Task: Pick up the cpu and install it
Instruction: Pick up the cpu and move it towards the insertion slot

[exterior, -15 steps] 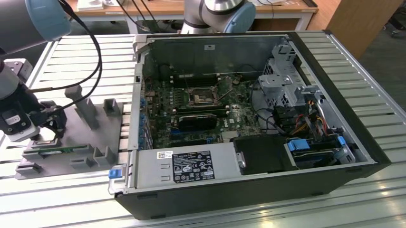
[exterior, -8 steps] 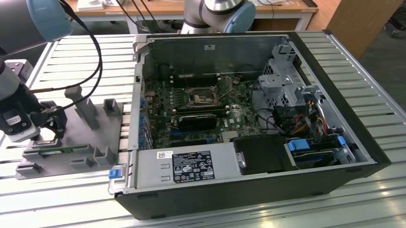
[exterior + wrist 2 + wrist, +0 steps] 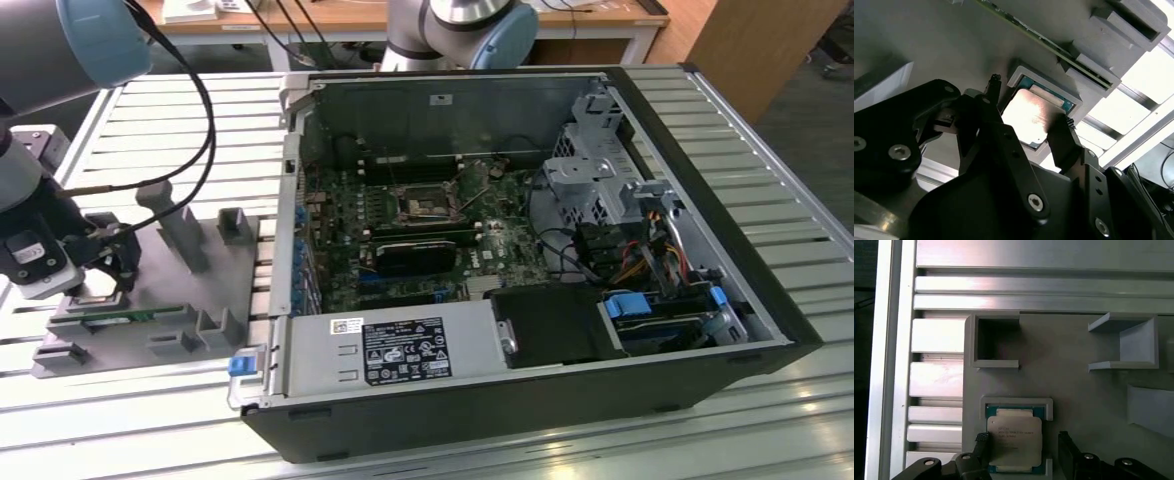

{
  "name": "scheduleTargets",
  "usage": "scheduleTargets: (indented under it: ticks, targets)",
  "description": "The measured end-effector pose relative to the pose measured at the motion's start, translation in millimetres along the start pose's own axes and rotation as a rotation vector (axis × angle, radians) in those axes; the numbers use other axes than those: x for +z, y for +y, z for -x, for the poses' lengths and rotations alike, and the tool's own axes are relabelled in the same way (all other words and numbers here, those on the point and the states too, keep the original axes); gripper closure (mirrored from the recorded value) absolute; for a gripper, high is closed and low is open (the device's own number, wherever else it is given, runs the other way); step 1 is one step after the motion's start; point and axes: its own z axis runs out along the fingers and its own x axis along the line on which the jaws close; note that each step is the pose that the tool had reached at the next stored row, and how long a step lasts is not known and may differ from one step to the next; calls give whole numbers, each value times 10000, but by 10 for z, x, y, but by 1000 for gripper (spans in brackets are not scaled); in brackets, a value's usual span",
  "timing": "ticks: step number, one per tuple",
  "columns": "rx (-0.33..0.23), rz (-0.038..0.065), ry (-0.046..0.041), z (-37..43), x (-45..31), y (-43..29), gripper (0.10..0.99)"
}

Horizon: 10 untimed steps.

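The gripper point(image 3: 96, 272) hangs low over the grey fixture plate point(image 3: 180, 300), which lies at about nine o'clock from the open computer case point(image 3: 534, 250) in the exterior view. The cpu point(image 3: 1014, 440) sits flat in its shallow nest point(image 3: 1016, 401) on that plate. It is not lifted. The gripper stands open, with one finger on each of two opposite sides of the chip.

The step in hand looks like the grasp itself. To do it well, the fingertips point(image 3: 983, 439) should likely drop just below the chip's rim without pressing on the nest wall. They should then close evenly on the two opposite edges, so the chip stays level and does not tip against the plate. One finger appears closer to its edge than the other, so centring before closing would probably help.

The first wrist view looks straight down on the chip. It shows the chip square in the nest and the gap beside each finger. The second wrist view is oblique. It shows the cpu point(image 3: 1031, 112) against the raised nest wall, and a green memory stick point(image 3: 1046, 44) in a slot nearby. The exterior view shows the motherboard socket point(image 3: 424, 205) inside the case, at roughly three o'clock from the gripper.
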Motion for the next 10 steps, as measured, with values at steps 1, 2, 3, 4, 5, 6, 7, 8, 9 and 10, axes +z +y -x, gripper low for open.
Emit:
scheduleTargets:
  ticks: [1, 2, 3, 4, 5, 6, 7, 8, 9, 10]
  targets:
    - [0, -5, 10, -2, -49, 2, 439]
    - [1, -14, 25, -5, -97, 4, 439]
    - [1, -13, 24, -5, -129, 7, 439]
    - [0, -14, 25, -9, -145, 7, 439]
    - [1, -12, 21, -17, -145, 8, 439]
    - [1, -13, 24, -32, -146, 8, 439]
    - [0, -14, 25, -49, -146, 8, 439]
    - [1, -14, 26, -64, -144, 8, 439]
    - [0, -11, 28, -64, -136, 7, 439]
    - [1, -13, 40, -65, -128, 7, 439]
